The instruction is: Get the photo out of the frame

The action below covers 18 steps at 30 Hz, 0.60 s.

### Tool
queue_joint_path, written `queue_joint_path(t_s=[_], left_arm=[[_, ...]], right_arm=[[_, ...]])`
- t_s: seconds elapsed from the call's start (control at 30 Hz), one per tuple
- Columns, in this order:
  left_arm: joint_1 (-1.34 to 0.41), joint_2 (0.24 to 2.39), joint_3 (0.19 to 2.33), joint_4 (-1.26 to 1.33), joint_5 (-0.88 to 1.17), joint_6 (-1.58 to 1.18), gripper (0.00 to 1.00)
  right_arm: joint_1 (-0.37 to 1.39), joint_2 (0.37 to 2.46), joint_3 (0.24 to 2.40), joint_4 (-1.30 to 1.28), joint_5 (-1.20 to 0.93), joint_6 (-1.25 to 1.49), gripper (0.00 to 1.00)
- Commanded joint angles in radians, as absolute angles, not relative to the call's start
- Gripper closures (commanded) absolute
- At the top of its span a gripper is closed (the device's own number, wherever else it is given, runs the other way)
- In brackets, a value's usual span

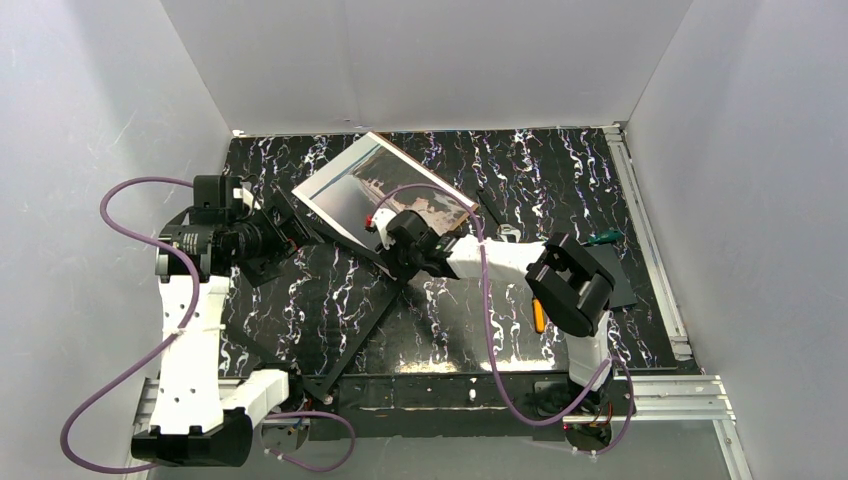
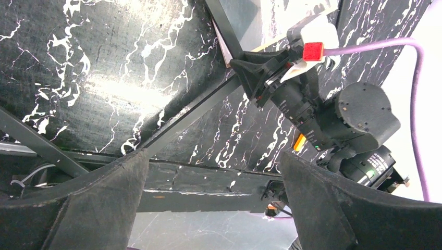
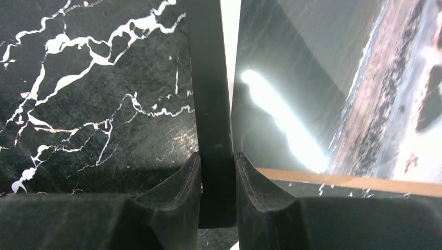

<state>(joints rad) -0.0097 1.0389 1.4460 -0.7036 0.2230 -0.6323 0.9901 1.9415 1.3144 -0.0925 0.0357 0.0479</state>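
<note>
Top external view gives us a black table (image 1: pixel 470 330) veined with white like marble, closed in on three sides by plain pale walls (image 1: pixel 450 60). The right gripper (image 1: pixel 384 244) is clamped on a narrow border of the frame (image 1: pixel 365 330). In its wrist view we see both fingers (image 3: pixel 172 192) pressed flat against that thin, matte black bar, one on each side. The photo (image 1: pixel 380 185) sits just ahead of those fingers and to their right. Its glossy face catches a bright streak of glare, and a strip of brown fibreboard shows along the edge nearest the right fingertip. We cannot tell whether it is still seated in the frame. The left gripper (image 1: pixel 300 228) stands spread wide and holds nothing. Ahead of its fingers (image 2: pixel 104 198), another slim black bar of the frame crosses the marbled surface without touching them.
</note>
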Motion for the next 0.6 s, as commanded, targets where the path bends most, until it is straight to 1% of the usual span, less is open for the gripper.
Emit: queue_joint_path(t_s=[0.0, 0.2, 0.4, 0.57], left_arm=[[-0.018, 1.051, 1.403, -0.738, 0.263, -0.645, 0.02], [-0.043, 1.075, 1.333, -0.687, 0.322, -0.681, 0.02], [-0.070, 1.105, 1.284, -0.651, 0.338, -0.700, 0.02], [-0.101, 1.134, 1.256, -0.621, 0.343, -0.704, 0.02]], right_arm=[[1.049, 1.873, 1.269, -0.047, -0.014, 0.211, 0.99], [1.049, 1.879, 1.256, -0.077, -0.005, 0.210, 0.99], [1.049, 1.849, 1.211, -0.037, -0.037, 0.147, 0.99], [1.049, 1.874, 1.247, -0.082, -0.143, 0.145, 0.99]])
